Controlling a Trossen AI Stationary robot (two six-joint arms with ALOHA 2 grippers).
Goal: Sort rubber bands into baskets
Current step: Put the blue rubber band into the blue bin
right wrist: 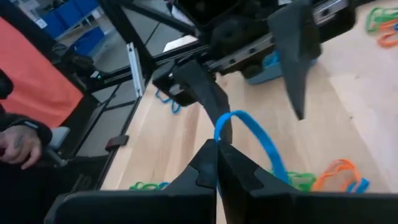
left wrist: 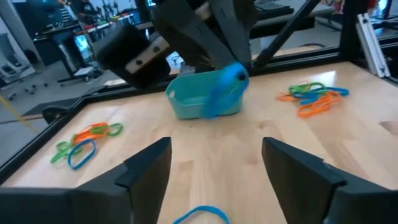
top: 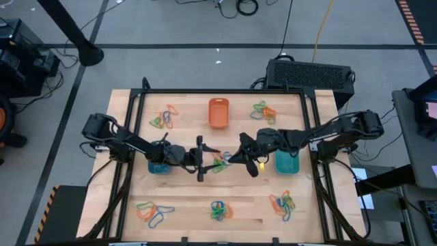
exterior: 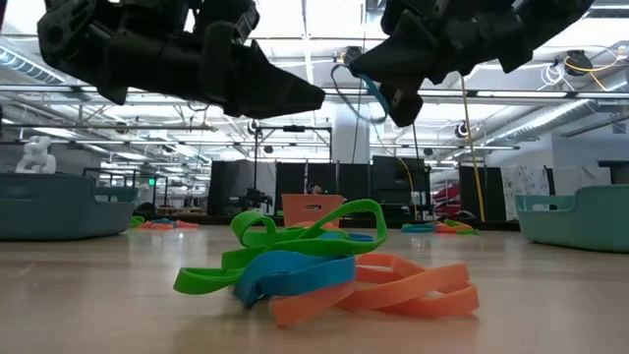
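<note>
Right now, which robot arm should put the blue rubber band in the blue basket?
Probably the left. The right gripper is already shut on the blue rubber band, while the left gripper is open and empty. The blue basket lies under the left arm.

Orange, green and blue rubber bands [exterior: 324, 265] are lying on a pale wood-grain bench [top: 184, 198]; orange basket [top: 218, 113], teal-green basket [top: 287, 162].

Behind the wooden surface [top: 184, 205] lies a grey floor [top: 171, 27] with black cables [top: 239, 7], under bright ceiling lights [exterior: 324, 20].
</note>
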